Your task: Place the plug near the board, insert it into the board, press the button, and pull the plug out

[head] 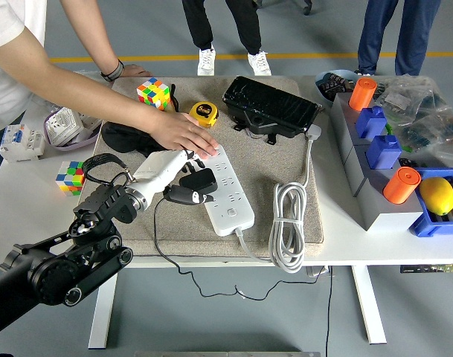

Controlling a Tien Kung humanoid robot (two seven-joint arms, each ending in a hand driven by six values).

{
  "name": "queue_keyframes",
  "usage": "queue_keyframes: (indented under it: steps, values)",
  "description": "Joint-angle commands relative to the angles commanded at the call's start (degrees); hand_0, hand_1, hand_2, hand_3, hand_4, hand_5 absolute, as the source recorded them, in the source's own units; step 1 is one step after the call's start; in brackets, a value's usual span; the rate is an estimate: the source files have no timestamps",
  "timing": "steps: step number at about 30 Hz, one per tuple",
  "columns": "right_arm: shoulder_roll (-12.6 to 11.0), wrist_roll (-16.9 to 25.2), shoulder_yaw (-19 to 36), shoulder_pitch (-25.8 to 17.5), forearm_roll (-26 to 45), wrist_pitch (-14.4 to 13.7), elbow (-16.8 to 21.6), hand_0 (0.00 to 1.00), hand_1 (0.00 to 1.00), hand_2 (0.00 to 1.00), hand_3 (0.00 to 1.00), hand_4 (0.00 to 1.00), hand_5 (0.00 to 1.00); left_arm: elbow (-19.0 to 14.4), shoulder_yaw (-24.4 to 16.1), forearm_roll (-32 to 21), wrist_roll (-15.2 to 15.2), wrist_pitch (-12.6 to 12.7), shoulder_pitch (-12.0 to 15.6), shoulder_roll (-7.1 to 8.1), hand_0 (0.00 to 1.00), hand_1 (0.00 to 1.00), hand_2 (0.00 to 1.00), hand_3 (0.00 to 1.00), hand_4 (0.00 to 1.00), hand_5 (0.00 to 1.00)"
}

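Observation:
A white power strip (230,195) lies on the beige mat (286,160), with its round button (231,213) near the front end. A person's hand (183,132) presses on the strip's far end. My left hand (186,172), on a white forearm, is shut on the black plug (197,181). It holds the plug just above the strip's left edge, near the middle. The plug's black cable (158,236) runs down over the mat's front edge. The plug's prongs are hidden.
The strip's white cord (288,223) is coiled at its right. A black case (271,108), a yellow tape measure (204,113) and a Rubik's cube (153,93) lie at the back. A second cube (70,176) sits left. Grey bins (375,186) stand right.

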Motion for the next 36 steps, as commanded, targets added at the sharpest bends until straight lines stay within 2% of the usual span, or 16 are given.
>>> queue_keyframes:
  steps: [2,3,8,9,14,15,20,21,26,27,36]
  values:
    - [0.00,0.00,-0.02,0.01,-0.03,0.00,0.02,0.605,0.607,0.559,0.546,0.757,0.236,0.28,0.07,-0.15,-0.42,0.51,-0.08,-0.15,0.462,0.554,0.532,0.611,0.975,0.386]
    - [0.00,0.00,-0.03,0.05,-0.04,0.00,0.01,0.606,0.606,0.558,0.545,0.757,0.235,0.35,0.05,-0.18,-0.61,0.75,-0.15,-0.20,0.411,0.527,0.514,0.572,0.925,0.336]
    - [0.09,0.01,0.17,0.07,-0.08,-0.01,0.01,0.606,0.606,0.558,0.545,0.757,0.235,1.15,0.45,-0.36,-1.31,1.79,-0.71,-0.66,0.411,0.527,0.514,0.572,0.925,0.336]
    - [0.08,0.01,0.23,0.07,-0.09,-0.02,0.01,0.605,0.606,0.558,0.545,0.757,0.235,1.28,0.50,-0.38,-1.40,1.91,-0.78,-0.73,0.373,0.491,0.504,0.554,0.843,0.232]
    - [0.03,0.00,0.30,0.08,-0.16,-0.02,0.03,0.605,0.606,0.558,0.545,0.757,0.235,1.99,0.92,0.19,-0.90,1.45,-1.16,-1.06,0.373,0.491,0.504,0.554,0.843,0.232]
    - [0.02,0.00,0.30,0.09,-0.17,-0.02,0.04,0.606,0.607,0.559,0.545,0.758,0.235,2.03,0.93,0.23,-0.85,1.39,-1.17,-1.08,0.336,0.481,0.494,0.544,0.825,0.149]
    - [0.11,0.01,0.37,0.09,-0.25,-0.05,0.11,0.606,0.607,0.559,0.545,0.758,0.235,2.50,1.18,0.72,-0.97,1.70,-1.22,-1.10,0.336,0.481,0.494,0.544,0.825,0.149]
    - [0.11,0.01,0.38,0.05,-0.30,-0.05,0.14,0.605,0.607,0.558,0.545,0.757,0.235,2.52,1.21,0.83,-0.94,1.71,-1.21,-1.09,0.272,0.434,0.427,0.528,0.800,0.099]
    - [0.17,0.02,0.54,0.04,-0.40,-0.06,0.15,0.605,0.607,0.558,0.545,0.757,0.235,2.49,1.39,1.07,-0.92,2.14,-1.28,-1.00,0.272,0.434,0.427,0.528,0.800,0.099]
    - [0.18,0.02,0.60,0.03,-0.42,-0.06,0.17,0.605,0.607,0.559,0.545,0.758,0.235,2.52,1.50,0.97,-1.00,2.29,-1.29,-0.99,0.236,0.372,0.326,0.503,0.788,0.090]
    - [0.23,0.04,0.74,-0.09,-0.46,-0.03,0.16,0.606,0.607,0.558,0.545,0.758,0.235,2.67,1.51,-0.64,-3.21,4.12,-1.08,-0.83,0.224,0.364,0.310,0.490,0.784,0.087]
